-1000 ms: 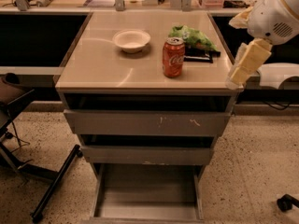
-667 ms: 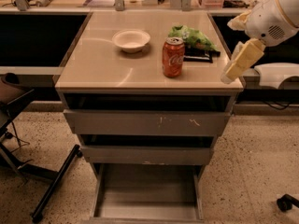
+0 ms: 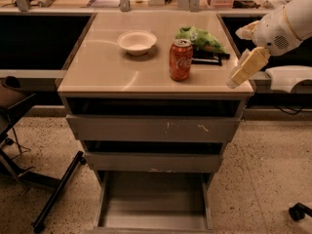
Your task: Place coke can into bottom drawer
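Hand [image 3: 242, 68] has crept left over the table's [image 3: 122, 77] right edge, closer to the coke can [image 3: 181, 60]. It's open and empty.

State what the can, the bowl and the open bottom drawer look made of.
The can looks aluminium: glossy red print, silver top. The bowl is matte off-white, plastic or ceramic, unclear. The bottom drawer seems dull grey sheet metal. The gripper hangs right of the can.
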Robot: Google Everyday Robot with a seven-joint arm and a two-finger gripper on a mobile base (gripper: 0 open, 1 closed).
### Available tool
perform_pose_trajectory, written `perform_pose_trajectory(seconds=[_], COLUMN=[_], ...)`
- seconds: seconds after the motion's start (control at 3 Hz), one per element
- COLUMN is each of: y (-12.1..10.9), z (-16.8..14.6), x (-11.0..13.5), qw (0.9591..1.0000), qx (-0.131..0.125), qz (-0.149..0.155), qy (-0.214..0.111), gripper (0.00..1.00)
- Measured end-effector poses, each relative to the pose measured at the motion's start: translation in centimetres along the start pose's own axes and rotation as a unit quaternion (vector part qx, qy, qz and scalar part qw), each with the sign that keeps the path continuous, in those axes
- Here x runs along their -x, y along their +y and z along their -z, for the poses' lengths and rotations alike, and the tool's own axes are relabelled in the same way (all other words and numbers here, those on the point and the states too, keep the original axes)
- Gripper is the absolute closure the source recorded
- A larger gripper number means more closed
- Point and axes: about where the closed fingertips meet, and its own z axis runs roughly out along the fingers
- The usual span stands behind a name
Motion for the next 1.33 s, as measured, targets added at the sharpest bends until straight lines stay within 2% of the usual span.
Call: perform_pose_trajectory(seconds=[0.33,0.67,1.0,1.33], y=[-0.4,-1.1,-2.3,-2.7], z=[-1.5,-6.3,-11.1,-12.0], x=[-0.1,2.8,8.8,7.9], qw=[0.9994,0.9932,0.9772,0.9755], qx=[0.023,0.083,0.130,0.134], qz=[-0.008,0.001,0.021,0.004], qy=[-0.026,-0.082,-0.166,-0.175], gripper=[0.00,0.00,0.00,0.00])
